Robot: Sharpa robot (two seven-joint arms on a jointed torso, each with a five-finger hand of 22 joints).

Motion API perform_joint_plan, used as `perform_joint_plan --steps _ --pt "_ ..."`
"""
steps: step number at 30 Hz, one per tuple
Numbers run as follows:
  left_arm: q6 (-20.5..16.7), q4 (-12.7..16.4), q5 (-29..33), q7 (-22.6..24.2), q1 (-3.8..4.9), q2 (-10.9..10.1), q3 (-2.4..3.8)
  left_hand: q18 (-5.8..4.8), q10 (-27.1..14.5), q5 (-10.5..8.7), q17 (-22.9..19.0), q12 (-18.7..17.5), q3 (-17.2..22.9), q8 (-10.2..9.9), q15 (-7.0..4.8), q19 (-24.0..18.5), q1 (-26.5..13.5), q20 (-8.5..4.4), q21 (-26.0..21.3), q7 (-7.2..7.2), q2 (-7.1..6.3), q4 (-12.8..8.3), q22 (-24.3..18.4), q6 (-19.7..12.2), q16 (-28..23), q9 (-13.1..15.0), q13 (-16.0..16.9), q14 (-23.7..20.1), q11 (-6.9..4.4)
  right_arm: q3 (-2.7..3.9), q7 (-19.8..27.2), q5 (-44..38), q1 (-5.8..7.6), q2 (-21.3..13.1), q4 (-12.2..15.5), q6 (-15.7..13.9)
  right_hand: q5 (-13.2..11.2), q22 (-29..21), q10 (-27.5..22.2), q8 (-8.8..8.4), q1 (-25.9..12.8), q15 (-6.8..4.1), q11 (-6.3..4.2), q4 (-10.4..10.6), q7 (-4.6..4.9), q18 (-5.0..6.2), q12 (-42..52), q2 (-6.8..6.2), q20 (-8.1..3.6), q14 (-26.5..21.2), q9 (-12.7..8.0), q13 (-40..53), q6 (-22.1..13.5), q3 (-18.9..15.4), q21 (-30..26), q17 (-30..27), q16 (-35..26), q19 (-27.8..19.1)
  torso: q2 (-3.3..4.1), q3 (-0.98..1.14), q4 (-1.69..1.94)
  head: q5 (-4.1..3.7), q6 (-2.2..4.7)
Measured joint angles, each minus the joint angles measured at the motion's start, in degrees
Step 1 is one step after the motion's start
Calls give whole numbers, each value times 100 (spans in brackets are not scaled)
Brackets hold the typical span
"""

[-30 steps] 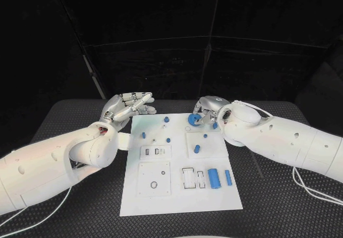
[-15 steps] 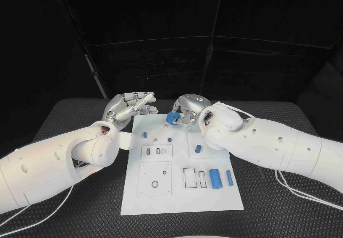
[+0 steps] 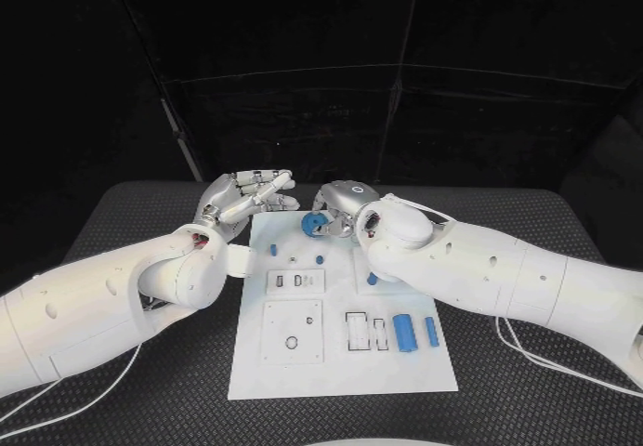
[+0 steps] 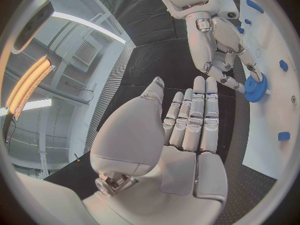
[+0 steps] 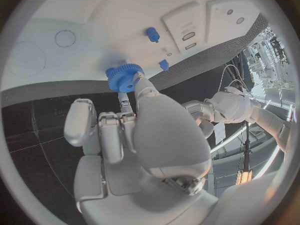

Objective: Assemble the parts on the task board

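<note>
Gear (image 3: 316, 222) pinched in right hand (image 3: 338, 208) fingertips, over board (image 3: 402, 372) far edge, at 12 o'clock from board centre. Right hand nearer; gear sits at 9 o'clock from its palm. Left hand (image 3: 244, 197) at 9 o'clock of gear, off board's far-left corner, fingers straight and close together, holding nothing. Judgement: next, lower gear onto its seat.

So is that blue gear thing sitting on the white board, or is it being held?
Held. The right hand pinches the blue gear at its fingertips, over the far end of the task board; whether it touches the board cannot be told.
</note>
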Motion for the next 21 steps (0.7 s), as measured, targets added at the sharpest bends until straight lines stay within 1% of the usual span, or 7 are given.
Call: perform_joint_plan --steps 3,6,8,17,21 --pt "1 -1 0 0 0 4 0 0 0 0 0 0 0 0 0 0 0 0 0 0 0 0 0 0 0 0 0 0 0 -19 21 -6 0 62 -80 20 23 0 0 -18 0 0 0 0 0 0 0 0 0 0 0 0 0 1 0 1 0 0 0 2 -3 5 -3" --pt "2 -1 0 0 0 6 0 0 0 0 0 0 0 0 0 0 0 0 0 0 0 0 0 0 0 0 0 0 0 -37 40 -10 -1 103 -139 45 24 0 0 -33 -47 0 0 17 -3 0 0 -45 0 0 0 0 2 19 0 0 0 0 0 3 -9 10 -10" --pt "2 -1 0 0 0 7 0 0 0 0 0 0 0 0 0 0 0 0 0 0 0 0 0 0 0 0 0 0 0 -49 54 -12 -2 129 -172 66 24 -1 0 -55 -84 0 0 12 -29 0 0 -37 0 0 0 0 28 35 0 0 0 0 0 5 -13 17 -14" --pt "3 -4 0 0 0 8 1 0 0 0 -1 0 0 0 0 0 0 0 0 0 0 0 1 0 0 0 0 0 0 -76 127 -19 -3 209 -210 180 24 -7 0 -154 -232 0 0 4 -69 0 0 -168 0 0 1 0 71 45 0 -1 0 -1 -3 10 -15 21 -26" --pt "4 -5 0 0 1 8 1 0 0 0 -1 0 0 0 0 0 0 0 0 0 0 0 1 0 0 0 0 0 0 -108 155 -22 -1 213 -211 231 57 -16 0 -189 -299 0 0 5 -32 1 -32 -221 13 0 11 0 26 60 0 -1 0 -14 -4 10 -16 25 -35"
